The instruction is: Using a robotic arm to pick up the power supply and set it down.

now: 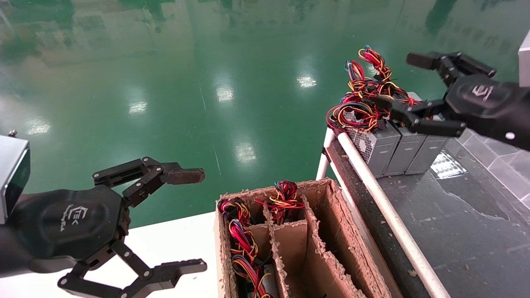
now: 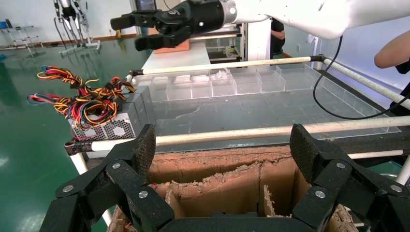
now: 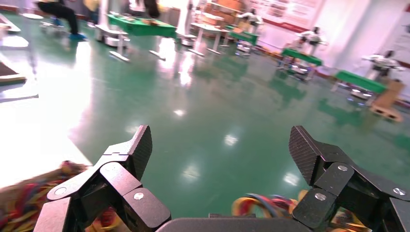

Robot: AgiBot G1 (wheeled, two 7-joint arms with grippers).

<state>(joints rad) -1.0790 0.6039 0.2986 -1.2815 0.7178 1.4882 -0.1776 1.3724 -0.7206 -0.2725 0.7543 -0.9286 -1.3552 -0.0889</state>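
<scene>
Counting three power supplies (image 1: pixel 403 151) side by side on the dark table (image 1: pixel 455 231); my right gripper (image 1: pixel 403 85) hangs spread wide above them, holding nothing; left gripper (image 1: pixel 198 219) idle, also spread.

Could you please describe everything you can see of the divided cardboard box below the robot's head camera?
The cardboard box is brown, open-topped and split by cardboard dividers into narrow slots. Its edges are ragged and frayed. It stands against the dark worktable and its white rail, next to a white surface. Red, yellow and blue wire bundles rise from the slots on the robot's left; the other slots look empty.
</scene>
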